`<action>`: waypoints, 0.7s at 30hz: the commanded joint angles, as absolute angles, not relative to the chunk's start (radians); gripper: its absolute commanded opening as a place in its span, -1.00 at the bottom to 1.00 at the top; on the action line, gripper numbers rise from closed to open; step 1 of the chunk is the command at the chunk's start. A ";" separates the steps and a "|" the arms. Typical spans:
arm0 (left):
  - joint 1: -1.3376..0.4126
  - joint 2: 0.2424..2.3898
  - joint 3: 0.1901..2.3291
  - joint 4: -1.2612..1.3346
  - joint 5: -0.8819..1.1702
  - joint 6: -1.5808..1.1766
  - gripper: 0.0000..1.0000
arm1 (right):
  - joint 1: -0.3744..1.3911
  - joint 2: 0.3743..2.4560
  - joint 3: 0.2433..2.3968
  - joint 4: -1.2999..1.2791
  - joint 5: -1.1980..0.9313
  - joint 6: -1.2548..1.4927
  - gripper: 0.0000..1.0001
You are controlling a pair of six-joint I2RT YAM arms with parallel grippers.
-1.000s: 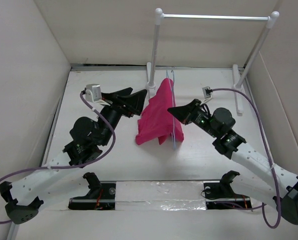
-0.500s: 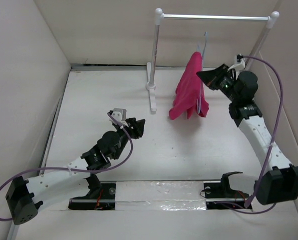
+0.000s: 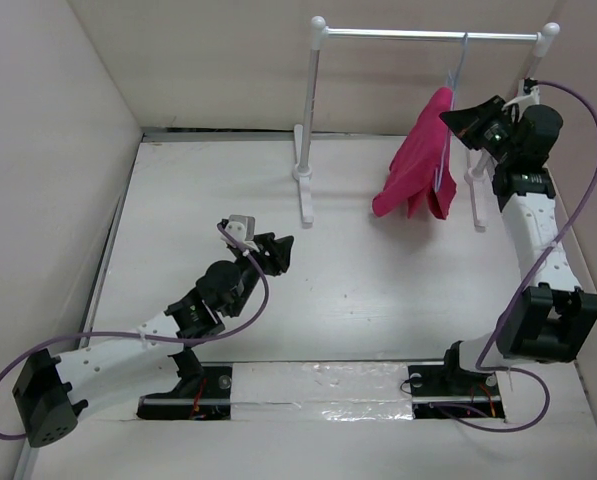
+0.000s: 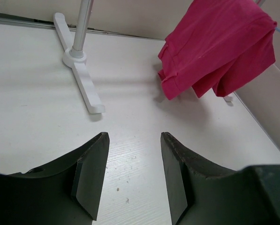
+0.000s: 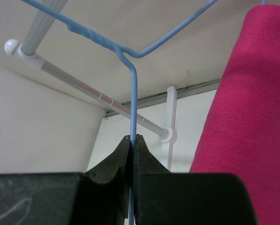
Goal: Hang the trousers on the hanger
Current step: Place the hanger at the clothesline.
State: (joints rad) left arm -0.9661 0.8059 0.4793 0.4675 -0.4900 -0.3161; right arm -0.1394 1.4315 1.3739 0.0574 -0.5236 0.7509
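Observation:
The magenta trousers (image 3: 413, 170) hang folded over the thin pale-blue wire hanger (image 3: 448, 150), high at the back right. My right gripper (image 3: 456, 120) is shut on the hanger's wire just right of the cloth. In the right wrist view the jaws (image 5: 132, 137) pinch the blue wire (image 5: 133, 93), with the trousers (image 5: 252, 108) at the right edge. The hanger's hook reaches up to the rack's silver bar; I cannot tell if it rests on it. My left gripper (image 3: 281, 247) hovers low over the table's middle, open and empty (image 4: 132, 136), with the trousers (image 4: 219, 42) far ahead of it.
A white-poled rack with a silver bar (image 3: 418, 35) stands at the back; its left post (image 3: 311, 110) and foot (image 4: 83, 79) stand on the table. The bar (image 5: 83, 84) crosses behind the hanger. White walls enclose the table on three sides.
The right arm has carried the hanger and trousers up and to the right, to the rack's bar. The left arm came almost straight down; its jaws narrowed but stayed apart.

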 commanded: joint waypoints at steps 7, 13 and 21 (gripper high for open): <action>-0.962 0.825 0.523 0.522 -0.483 -0.308 -0.08 | -0.265 1.499 1.597 0.270 -0.666 0.816 -1.00; -0.962 0.831 0.529 0.511 -0.486 -0.310 -0.07 | -0.310 1.609 1.726 0.174 -0.669 0.810 -1.00; -0.962 0.822 0.531 0.500 -0.499 -0.308 -0.06 | -0.356 1.741 1.882 0.118 -0.706 0.833 -1.00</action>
